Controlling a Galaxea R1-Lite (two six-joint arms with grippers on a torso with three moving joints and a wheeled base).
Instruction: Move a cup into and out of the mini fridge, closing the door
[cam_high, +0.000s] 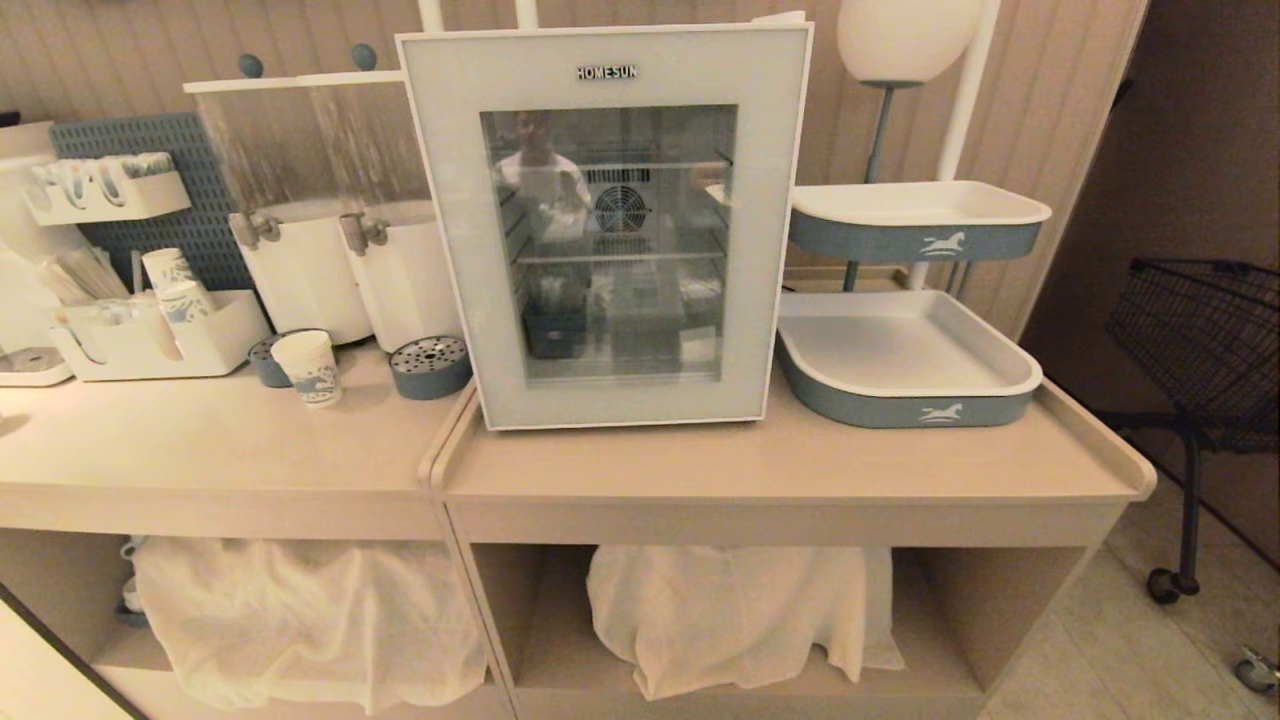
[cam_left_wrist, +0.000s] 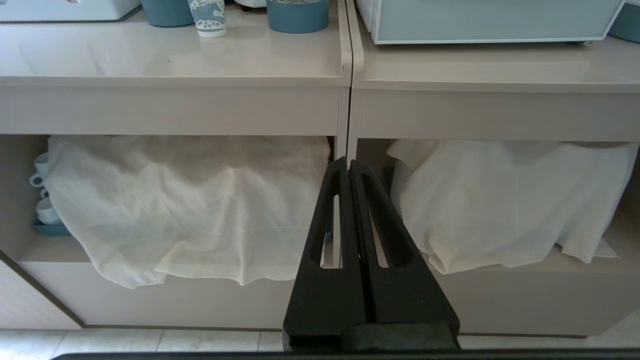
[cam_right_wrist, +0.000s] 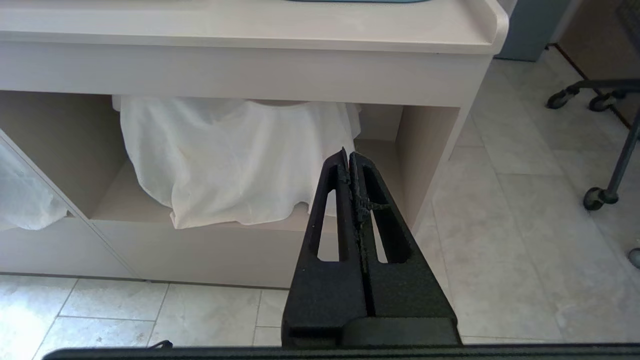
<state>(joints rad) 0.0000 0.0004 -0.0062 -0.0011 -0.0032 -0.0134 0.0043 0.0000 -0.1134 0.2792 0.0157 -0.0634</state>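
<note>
White patterned cup (cam_high: 308, 367) stands left of the shut mini fridge (cam_high: 610, 225); left gripper (cam_left_wrist: 348, 165) and right gripper (cam_right_wrist: 348, 155) hang below the counter, jaws pressed together, empty. Swing the door (cam_high: 450, 230) fully wide before you lift the cup.

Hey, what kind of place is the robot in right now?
Probably a café or self-serve drinks counter: a HOMESUN mini fridge on the counter, two drink dispensers with taps, and stacked paper cups in an organiser beside them.
</note>
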